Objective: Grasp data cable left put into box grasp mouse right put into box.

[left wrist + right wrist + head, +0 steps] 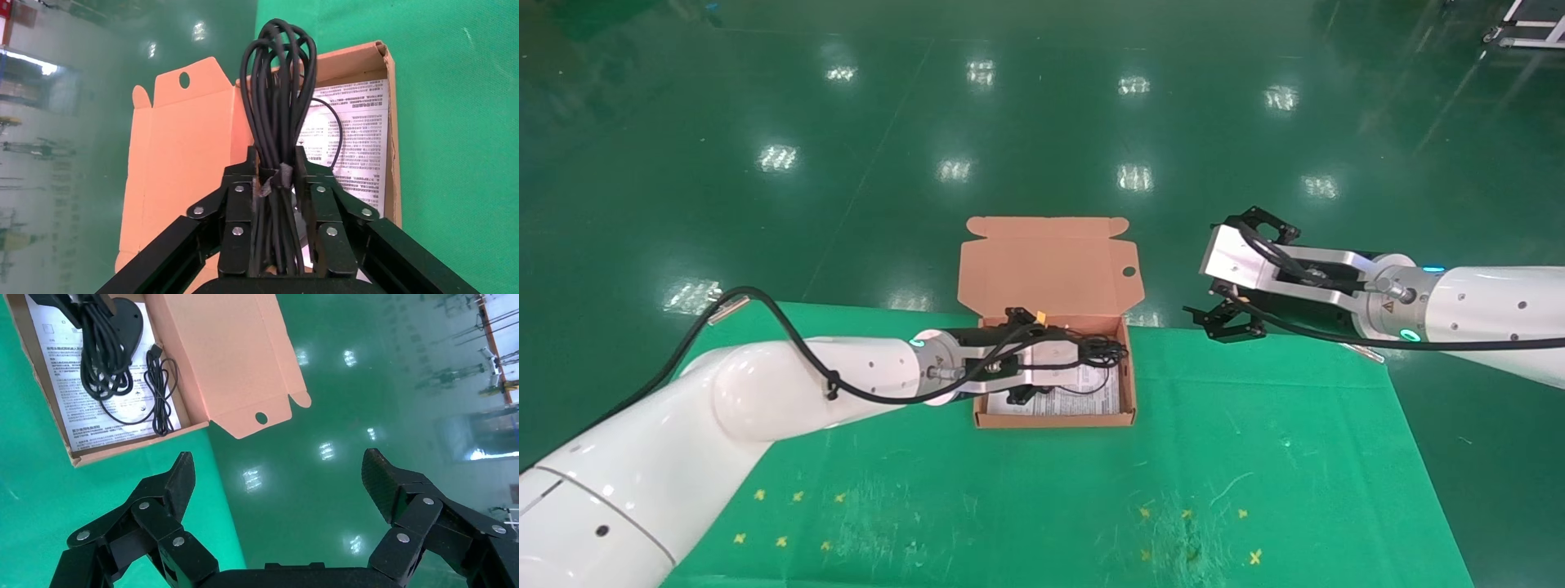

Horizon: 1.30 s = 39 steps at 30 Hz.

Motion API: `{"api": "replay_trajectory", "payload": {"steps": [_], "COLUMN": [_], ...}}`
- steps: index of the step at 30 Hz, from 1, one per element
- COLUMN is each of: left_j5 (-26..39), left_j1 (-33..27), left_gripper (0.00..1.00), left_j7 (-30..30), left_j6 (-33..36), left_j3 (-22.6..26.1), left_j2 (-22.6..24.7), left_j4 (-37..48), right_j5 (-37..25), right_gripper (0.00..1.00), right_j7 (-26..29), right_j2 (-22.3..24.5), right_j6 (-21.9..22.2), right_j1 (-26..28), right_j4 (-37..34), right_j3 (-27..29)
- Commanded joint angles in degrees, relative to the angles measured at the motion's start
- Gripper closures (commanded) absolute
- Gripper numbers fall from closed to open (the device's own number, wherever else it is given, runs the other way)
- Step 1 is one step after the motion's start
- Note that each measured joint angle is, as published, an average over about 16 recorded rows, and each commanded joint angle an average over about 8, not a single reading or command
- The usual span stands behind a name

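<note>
Raised lid [1050, 265] behind the box [1054, 419], top open.

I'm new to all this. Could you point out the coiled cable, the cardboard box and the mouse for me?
data cable [278, 79]: left wrist view, on the looped strands above the left hand.
box [1050, 265]: head view, on the open lid.
mouse [125, 318]: right wrist view, on its black body inside the box.

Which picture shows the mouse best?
The right wrist view: the mouse lies in the box, its cord coiled beside it. In the head view the left gripper, shut on the cable, hides it. The left wrist view shows only some cord.
</note>
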Motion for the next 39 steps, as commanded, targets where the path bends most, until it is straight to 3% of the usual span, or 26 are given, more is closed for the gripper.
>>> {"api": "replay_trajectory", "payload": {"steps": [1, 13, 21, 39], "left_j5": [0.32, -0.46, -0.92, -18.84], "left_j1": [0.04, -3.58, -4.44, 2.79], "left_gripper": [0.0, 0.0, 0.0, 0.0], "left_j7": [0.1, -2.49, -3.84, -7.62], "left_j6": [0.12, -1.79, -1.88, 12.79], "left_j3": [-0.2, -1.78, -2.5, -11.59], "left_j2": [-0.01, -3.5, -4.63, -15.67], "left_j4": [0.01, -4.6, -5.58, -13.02], "right_j5": [0.12, -0.46, 0.47, 18.41], "right_gripper": [0.0, 0.0, 0.0, 0.0], "right_j7": [-0.1, -3.42, -6.85, -5.25], "right_j2": [-0.09, -0.02, 0.86, 5.32], "right_j6": [-0.01, 1.48, -0.16, -11.51], "right_j1": [0.01, 3.59, 4.77, -3.18], "right_j4": [-0.27, 1.71, 3.89, 6.04], "right_j3": [0.0, 0.94, 1.31, 8.03]}}
